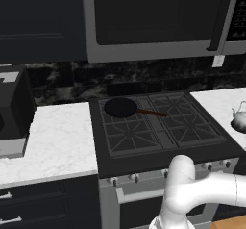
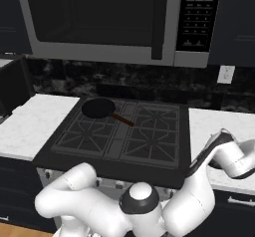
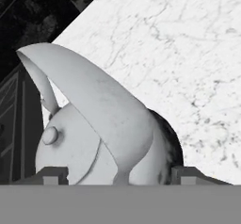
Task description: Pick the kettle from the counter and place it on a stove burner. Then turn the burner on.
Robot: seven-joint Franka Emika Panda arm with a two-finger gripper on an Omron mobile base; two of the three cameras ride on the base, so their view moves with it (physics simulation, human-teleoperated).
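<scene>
The kettle sits on the bench right of the cooktop, near its front edge. The hand is open, a tip either side of the handle: the pick step. Next: close, lift, carry to a stove burner. One kettle, one pan.

We see a black frying pan with a brown handle lying at the rear left of the cooktop. Above hangs a microwave; a wall outlet sits on the dark backsplash.
</scene>
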